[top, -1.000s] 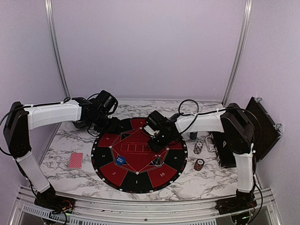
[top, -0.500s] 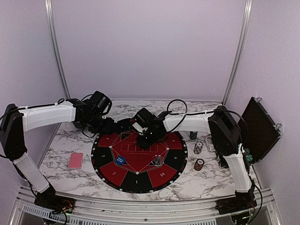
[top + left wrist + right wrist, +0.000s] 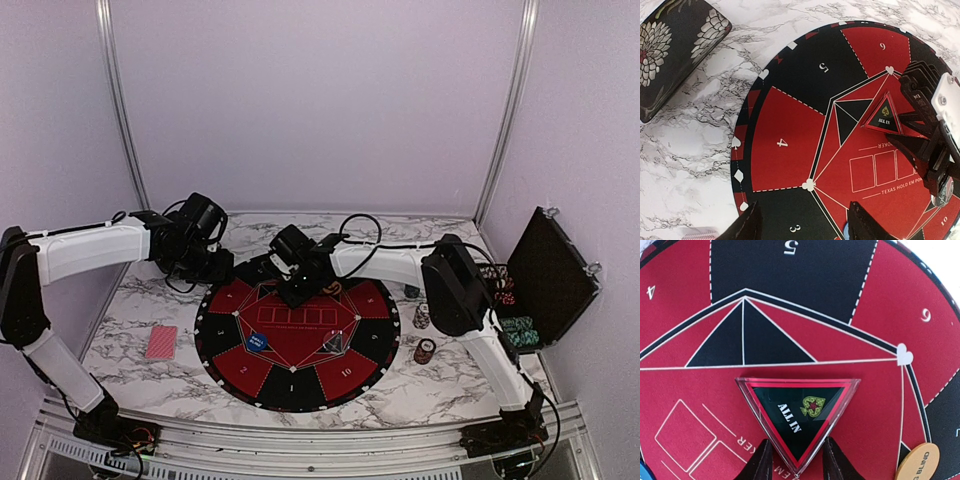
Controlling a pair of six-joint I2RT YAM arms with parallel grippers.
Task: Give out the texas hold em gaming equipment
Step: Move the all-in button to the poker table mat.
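Triangle marker (image 3: 797, 412), clear-edged with a red border and the words ALL IN, sits at the centre of the right wrist view. It lies over the red inner field of the round mat (image 3: 805, 270), just below the black wedge numbered 5. Its broad side faces the top of the frame and its sharp corner points straight down into the right pincer (image 3: 796, 465). The two fingers press on the slanting edges of that corner, so the pincer appears to be grasping the marker. Whether the piece rests on the mat or hangs just above it I cannot tell. An orange disc (image 3: 917, 465) lies at lower right, near but apart. The left pincer (image 3: 805, 225) stands released and empty by the mat's upper-left rim in the overhead view, well apart from the marker. The right arm is plainly the nearer, and I judge any placing falls to it.
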